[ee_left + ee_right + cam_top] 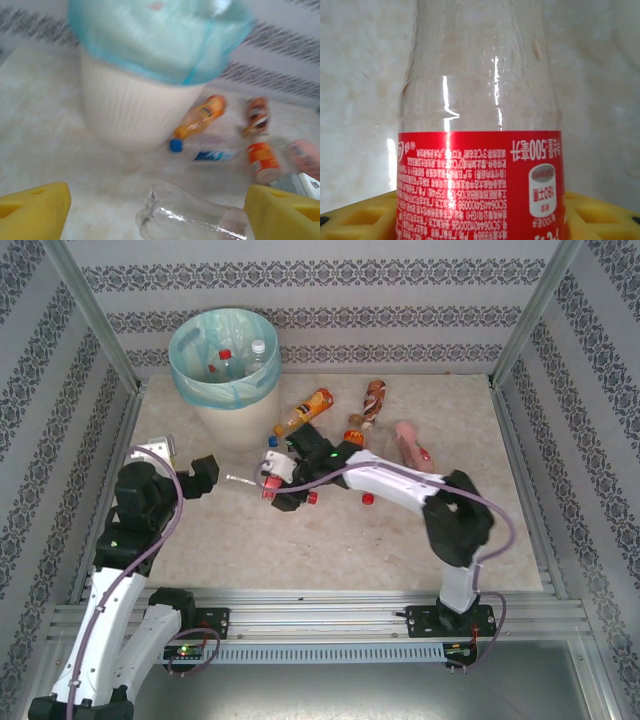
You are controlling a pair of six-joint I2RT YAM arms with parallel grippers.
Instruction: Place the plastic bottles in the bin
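Right arm [392, 480] has its jaws pinching a clear red-labelled bottle [480, 165] at mid-desk, near the bin [232, 405], which already holds two bottles [225, 358]. Left arm [140, 498] faces that bottle's base, jaws spread wide. An orange bottle [308, 408], brown bottle [374, 398] and pink bottle [408, 440] lie on the desk [300, 550].

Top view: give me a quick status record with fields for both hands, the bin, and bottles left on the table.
right hand: shut on clear bottle with a red label, mid-table
left hand: open, fingers wide, still short of that bottle's free end
bin: upright, far left corner; red-capped bottle and white-capped bottle inside
lying on table: orange bottle, brown bottle, pink bottle
lifted or resting: lifted
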